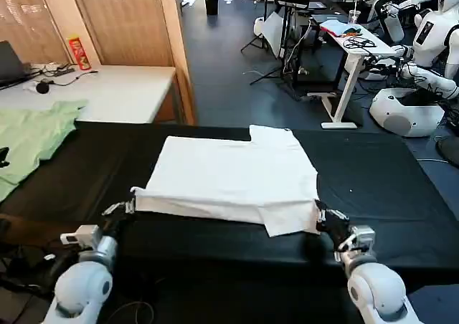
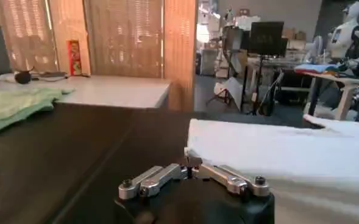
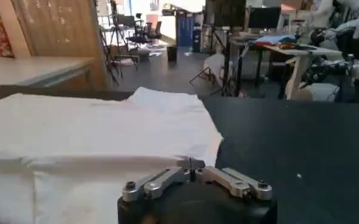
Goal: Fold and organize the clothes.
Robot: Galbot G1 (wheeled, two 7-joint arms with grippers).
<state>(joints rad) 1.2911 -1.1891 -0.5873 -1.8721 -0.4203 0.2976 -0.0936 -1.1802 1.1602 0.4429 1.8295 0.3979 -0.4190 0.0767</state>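
Plain white T-shirt (image 1: 229, 177) partly folded; both grippers (image 1: 130, 206) (image 1: 320, 213) pinched on its near corners.

The T-shirt (image 1: 233, 177) lies on the middle of the worktop (image 1: 373, 188), its near edge held up and doubled over toward the robot. The left gripper (image 1: 128, 208) sits at the shirt's near left corner and the right gripper (image 1: 320, 215) at its near right corner. Well to the left, another garment (image 1: 32, 137) lies at the worktop's far left edge, with a desk (image 1: 122, 91) behind it.
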